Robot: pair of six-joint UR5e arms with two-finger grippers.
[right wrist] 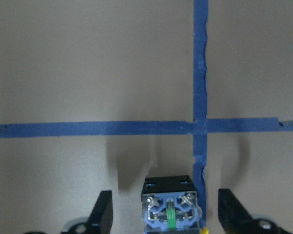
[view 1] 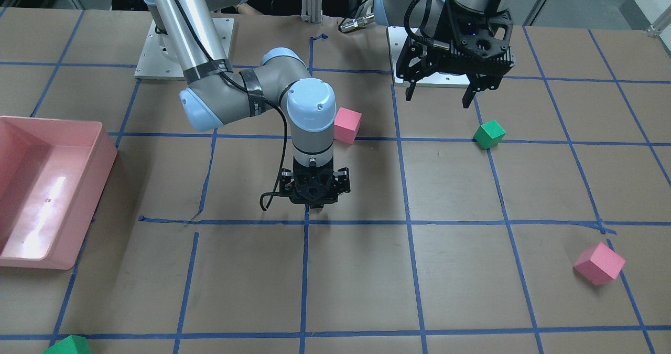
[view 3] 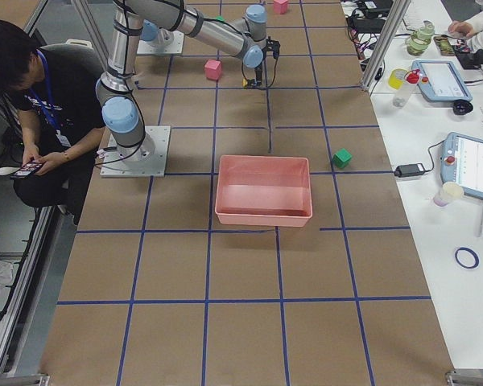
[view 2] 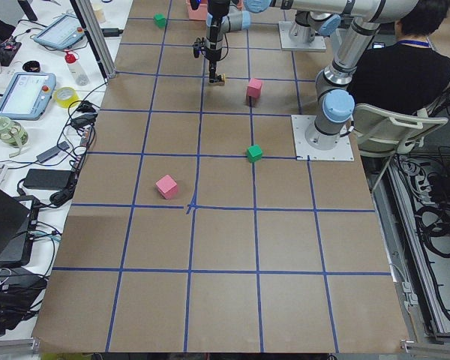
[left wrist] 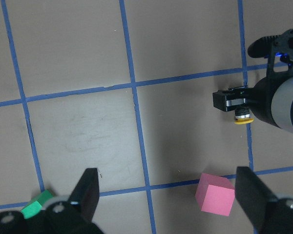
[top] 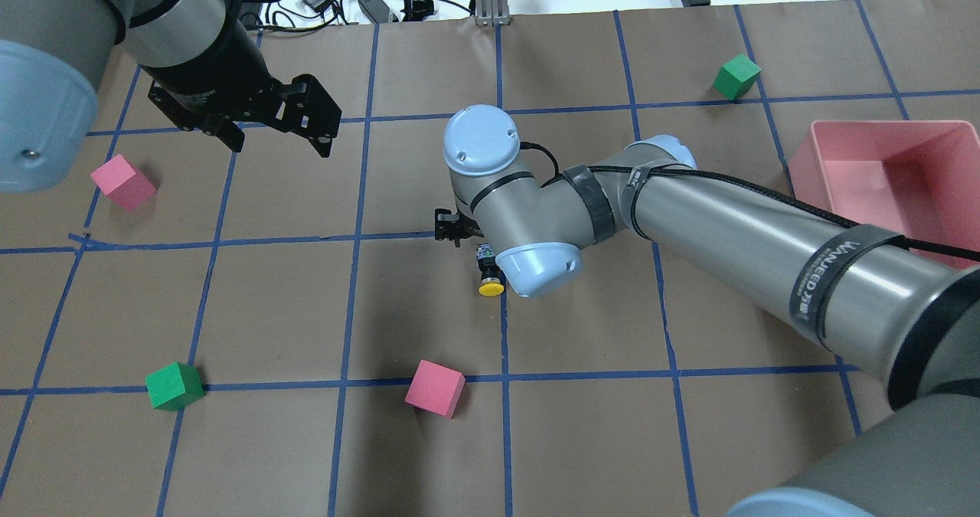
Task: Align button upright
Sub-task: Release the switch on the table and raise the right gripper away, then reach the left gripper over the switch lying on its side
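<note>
You have not got the button (top: 491,287) upright yet. It lies on its side near the middle of the tabletop (top: 582,440), beside a crossing of blue tape lines (top: 398,236). In the overhead view its yellow cap points to 6 o'clock and its grey-white base to 12. Your right claw (right wrist: 165,202) is down over it with the fingers spread, one on each side of the base block. A gap shows on both sides, so nothing is gripped. As I read it, the claw has already closed and opened again, and turning the button onto its base is still left. Your left claw (top: 279,135) hangs spread and empty, well off at 10 o'clock. The nearest neighbour is a pink cube (top: 435,388) at 7 o'clock, well apart. Farther out are a second pink cube (top: 122,182) between 9 and 10, a green cube (top: 174,386) at 8, a second green cube (top: 736,76) at 2, and the pink bin (top: 800,165) towards 3. Nothing appears to stand in your way.
</note>
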